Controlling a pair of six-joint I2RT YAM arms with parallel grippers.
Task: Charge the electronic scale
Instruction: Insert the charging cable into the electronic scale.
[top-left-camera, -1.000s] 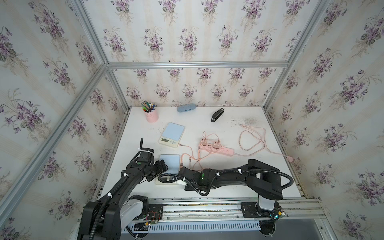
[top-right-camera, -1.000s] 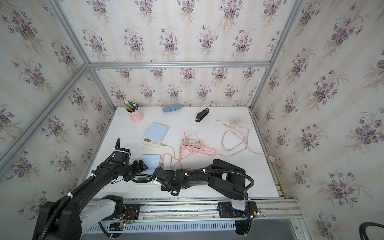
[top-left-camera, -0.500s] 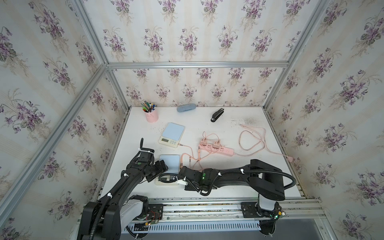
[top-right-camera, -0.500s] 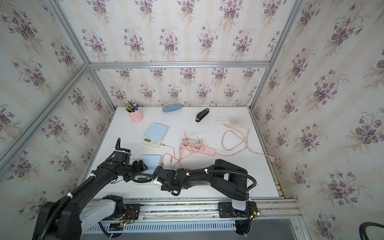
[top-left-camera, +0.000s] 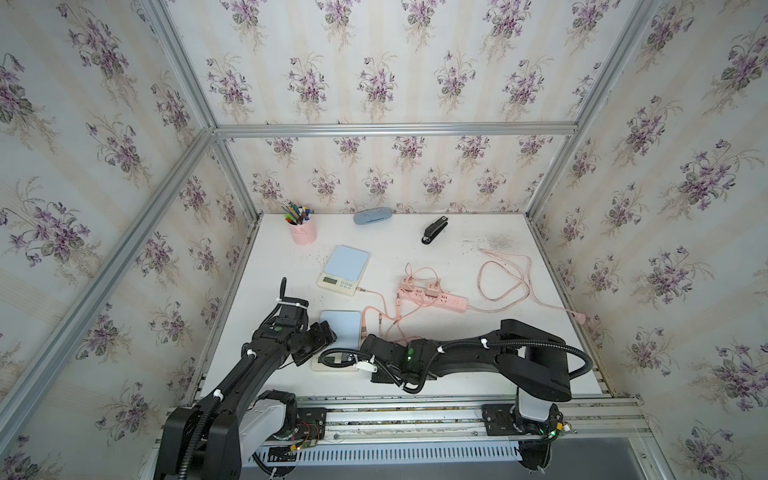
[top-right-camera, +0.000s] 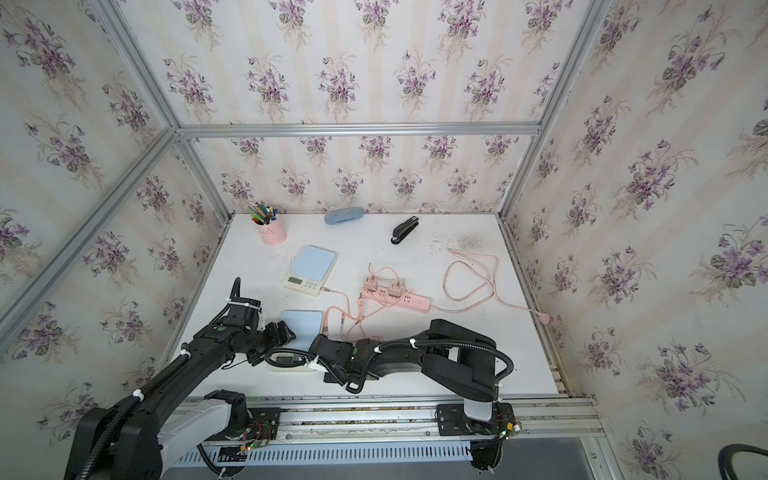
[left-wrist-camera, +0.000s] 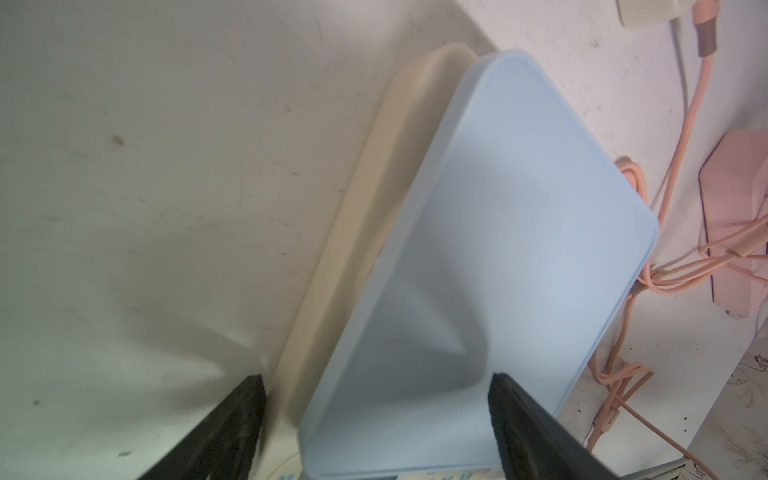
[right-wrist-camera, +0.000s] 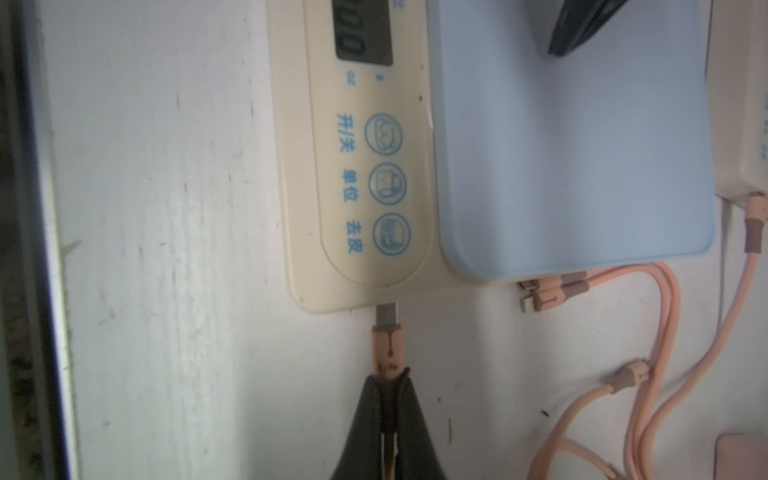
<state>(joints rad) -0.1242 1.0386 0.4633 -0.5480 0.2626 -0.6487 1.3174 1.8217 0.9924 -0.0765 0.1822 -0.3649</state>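
My right gripper (right-wrist-camera: 388, 384) is pressed together on the pink rubber-sleeved charging plug (right-wrist-camera: 387, 349), pinching its rear end. The plug's bare metal tip meets the side edge of the cream plastic electronic scale (right-wrist-camera: 361, 266) with its pale blue weighing top; how deep it sits I cannot tell. Taking the back wall as 12, that scale lies at 7 o'clock on the white tabletop (top-left-camera: 399, 245), near the front rail. My left gripper (left-wrist-camera: 376, 384) is at the scale's 9 o'clock, fingers spread wide: one finger (left-wrist-camera: 232, 428) beside the cream base, the other over the blue top, clamping nothing. Two spare pink connectors (right-wrist-camera: 548, 293) lie just beside the scale's 3 o'clock edge. At 2 o'clock from the scale lies a long pink power strip (top-left-camera: 440, 297), and farther along that line a loose loop of pink cable (top-left-camera: 479, 276). At 12 o'clock sits a second scale (top-left-camera: 345, 268) of the same make, a pink lead at its corner. Along the back wall stand a pink cup of pens (top-left-camera: 303, 235) at 11, a blue oval case (top-left-camera: 372, 216) at 12 and a black stapler (top-left-camera: 435, 230) at 1.
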